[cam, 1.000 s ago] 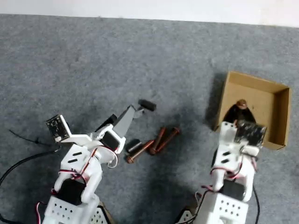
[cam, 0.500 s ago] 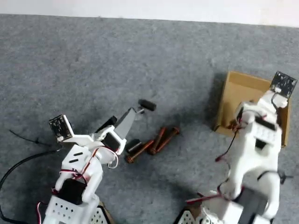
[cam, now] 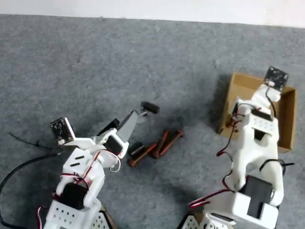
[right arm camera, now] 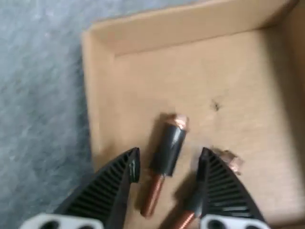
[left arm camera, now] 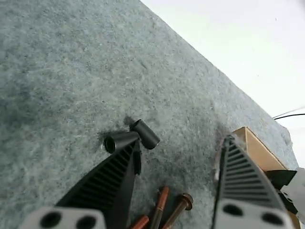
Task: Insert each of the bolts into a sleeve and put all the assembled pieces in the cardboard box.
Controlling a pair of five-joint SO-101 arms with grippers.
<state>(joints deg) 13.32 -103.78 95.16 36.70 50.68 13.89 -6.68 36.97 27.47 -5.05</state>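
Right wrist view: right gripper (right arm camera: 170, 153) spread wide above brown cardboard box (right arm camera: 190, 24), copper bolt in black sleeve (right arm camera: 167, 151) lying free on the box floor between the jaws. Piece looks light, rigid and smooth, likely to roll and the sleeve may slip; pinch across the sleeve. A second ago this gripper sat higher; now lowered. Left gripper (left arm camera: 182, 141) spread, unmoved, by two black cylindrical sleeves (left arm camera: 125, 140) on grey carpeted counter (left arm camera: 57, 71)

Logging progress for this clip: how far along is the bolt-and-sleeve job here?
Done: one sleeved bolt lies in the cardboard box, with a second piece partly hidden beside it. In hand: nothing; the right hand is open over the box, the left hand open by two sleeves. Left: three bare bolts on the table.
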